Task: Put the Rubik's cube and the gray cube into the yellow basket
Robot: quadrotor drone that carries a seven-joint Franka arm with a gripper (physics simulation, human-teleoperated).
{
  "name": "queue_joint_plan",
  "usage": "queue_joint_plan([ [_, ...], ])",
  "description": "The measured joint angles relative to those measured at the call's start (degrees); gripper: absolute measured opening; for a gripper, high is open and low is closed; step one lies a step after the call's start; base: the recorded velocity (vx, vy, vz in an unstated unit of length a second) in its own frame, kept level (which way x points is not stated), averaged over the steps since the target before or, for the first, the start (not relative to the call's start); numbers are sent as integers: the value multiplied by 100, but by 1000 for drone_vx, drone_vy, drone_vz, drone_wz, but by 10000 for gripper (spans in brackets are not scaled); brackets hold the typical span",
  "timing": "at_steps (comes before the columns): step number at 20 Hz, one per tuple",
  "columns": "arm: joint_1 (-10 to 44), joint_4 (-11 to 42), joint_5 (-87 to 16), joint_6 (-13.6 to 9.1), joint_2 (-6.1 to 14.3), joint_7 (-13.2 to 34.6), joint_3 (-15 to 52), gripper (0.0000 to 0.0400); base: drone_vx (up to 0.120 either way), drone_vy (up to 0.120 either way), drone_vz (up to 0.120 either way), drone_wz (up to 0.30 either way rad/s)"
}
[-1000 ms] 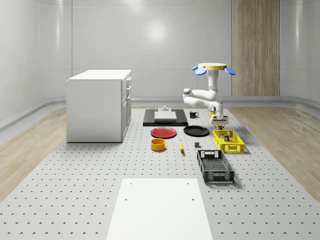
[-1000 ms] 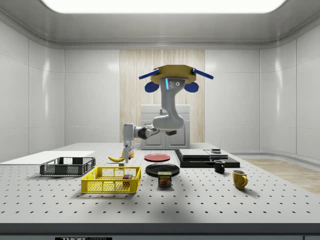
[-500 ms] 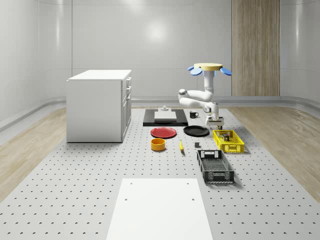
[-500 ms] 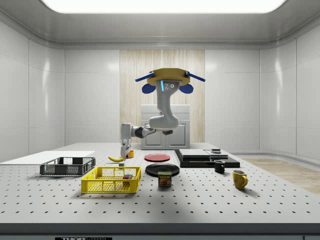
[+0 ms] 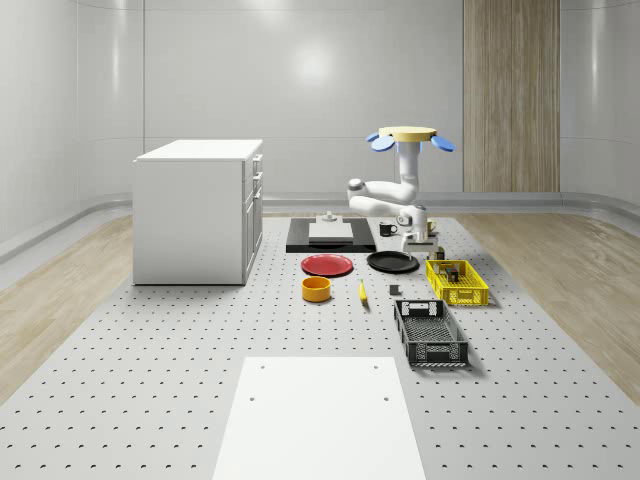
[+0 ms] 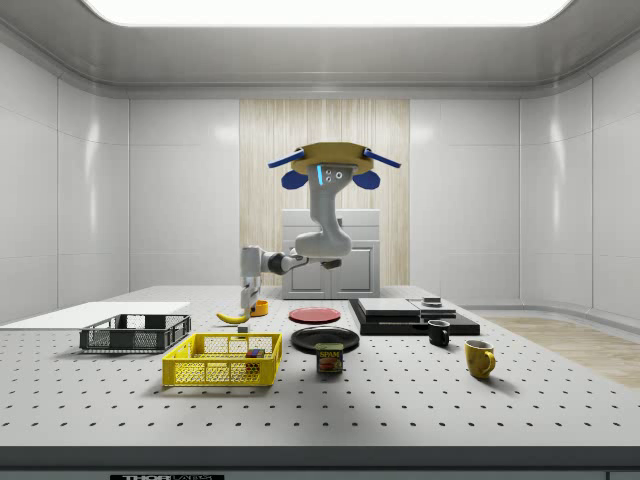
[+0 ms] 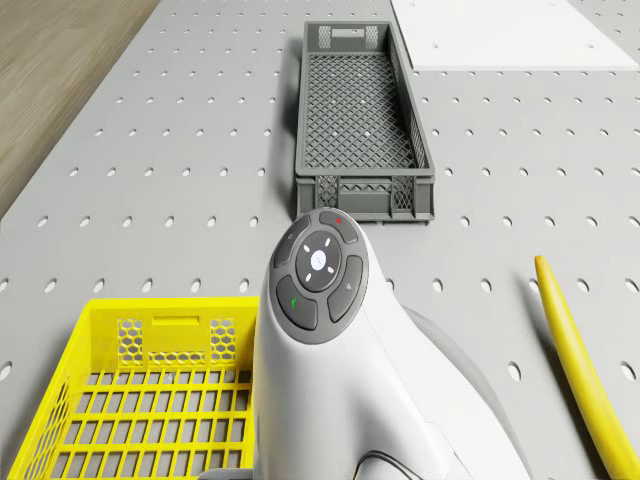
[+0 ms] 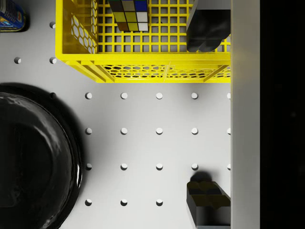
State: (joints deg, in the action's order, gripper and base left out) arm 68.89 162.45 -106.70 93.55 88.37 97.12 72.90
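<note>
Yellow plastic mesh basket point(image 5: 457, 282) holds the multicoloured Rubik's cube point(image 8: 128, 14). Two-finger gripper point(image 8: 208, 119), fingers spread and empty, hangs beyond its far end, beside the black round plate point(image 5: 392, 262). Quadrotor drone point(image 5: 410, 138) hovers above.

Pale grey panelled walls point(image 5: 200, 70) curve into the floor, with one vertical wood-slat panel point(image 5: 510, 95) on the back wall — beyond the gripper, seen from the whole-scene camera. Wood-plank flooring point(image 5: 50, 300) borders a grey perforated platform point(image 5: 150, 400). A white drawer cabinet point(image 5: 198, 210) stands well apart from the gripper, toward the whole-scene view's left. A long ceiling light point(image 6: 325, 10) glows overhead — bright, even.
</note>
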Motion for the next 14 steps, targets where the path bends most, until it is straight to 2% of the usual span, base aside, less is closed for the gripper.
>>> queue_joint_plan([
  [3, -1, 0, -1, -1, -2, 0, 0, 400, 120, -120, 0, 0],
  [6, -1, 0, -1, -3, -3, -1, 0, 400, 13, -120, 0, 0],
  [10, -2, 0, -2, -5, -5, -1, -1, 400, 120, -120, 0, 0],
  [14, -2, 0, -3, -6, -7, -2, -1, 400, 0, -120, 0, 0],
])
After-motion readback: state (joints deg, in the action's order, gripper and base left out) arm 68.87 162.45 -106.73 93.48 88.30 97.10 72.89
